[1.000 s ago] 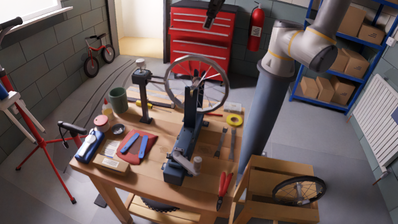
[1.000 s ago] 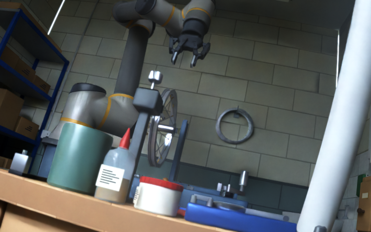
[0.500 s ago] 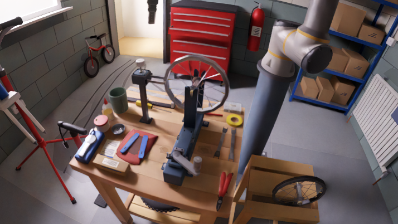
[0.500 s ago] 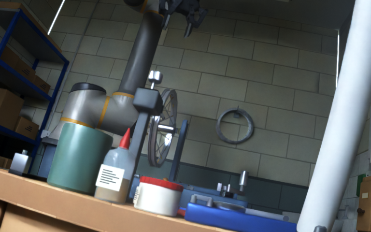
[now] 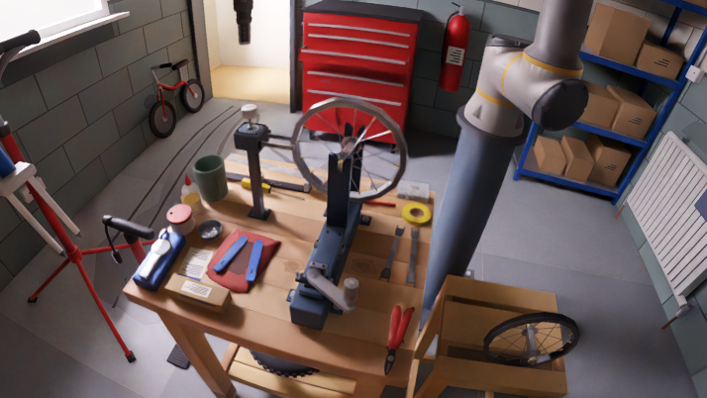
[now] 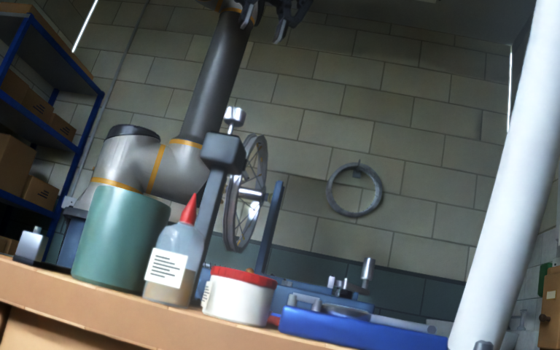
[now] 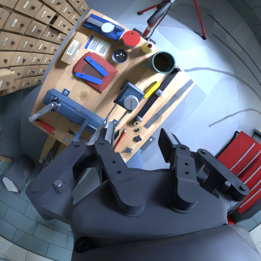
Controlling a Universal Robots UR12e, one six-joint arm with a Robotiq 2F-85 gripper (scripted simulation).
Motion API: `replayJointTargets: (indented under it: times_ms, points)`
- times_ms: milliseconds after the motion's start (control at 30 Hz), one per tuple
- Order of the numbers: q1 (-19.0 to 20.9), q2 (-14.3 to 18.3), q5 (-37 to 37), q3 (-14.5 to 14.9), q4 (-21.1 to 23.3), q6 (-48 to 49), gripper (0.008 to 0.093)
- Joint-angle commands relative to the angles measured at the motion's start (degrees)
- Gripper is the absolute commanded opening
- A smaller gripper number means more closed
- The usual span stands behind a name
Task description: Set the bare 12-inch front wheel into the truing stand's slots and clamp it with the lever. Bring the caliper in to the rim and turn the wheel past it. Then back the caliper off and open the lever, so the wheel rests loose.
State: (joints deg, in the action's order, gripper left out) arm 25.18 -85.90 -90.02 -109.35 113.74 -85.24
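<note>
The bare silver wheel (image 5: 349,148) stands upright in the blue truing stand (image 5: 331,237), its axle in the uprights' slots. The stand's grey clamp lever (image 5: 330,289) points out over the bench at the near end. The caliper post (image 5: 253,148) with its round knob (image 7: 130,102) stands left of the wheel, its arm reaching toward the rim. My gripper (image 7: 138,143) is open and empty, high above the far end of the bench, left of the wheel; its fingertips (image 6: 283,31) show at the top of the second side camera.
A green mug (image 5: 210,177), glue bottle (image 5: 190,194) and red-lidded jar (image 5: 179,218) stand left of the caliper post. Tyre levers lie on a red cloth (image 5: 242,260); wrenches (image 5: 401,255), yellow tape (image 5: 416,213) and red pliers (image 5: 397,331) lie right of the stand. A tyred wheel (image 5: 530,339) sits on the side rack.
</note>
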Motion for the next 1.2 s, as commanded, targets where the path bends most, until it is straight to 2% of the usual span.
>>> replayJointTargets:
  times_ms: [0,167,300,1167]
  points:
    - [0.0,0.4,0.0,-0.7,0.9,0.0,0.0580]
    - [0.0,3.5,0.0,-4.5,7.5,0.1,0.0580]
    - [0.0,5.0,0.0,-5.9,10.6,0.1,0.0580]
    - [-0.1,6.0,0.0,-6.7,12.5,0.1,0.0580]
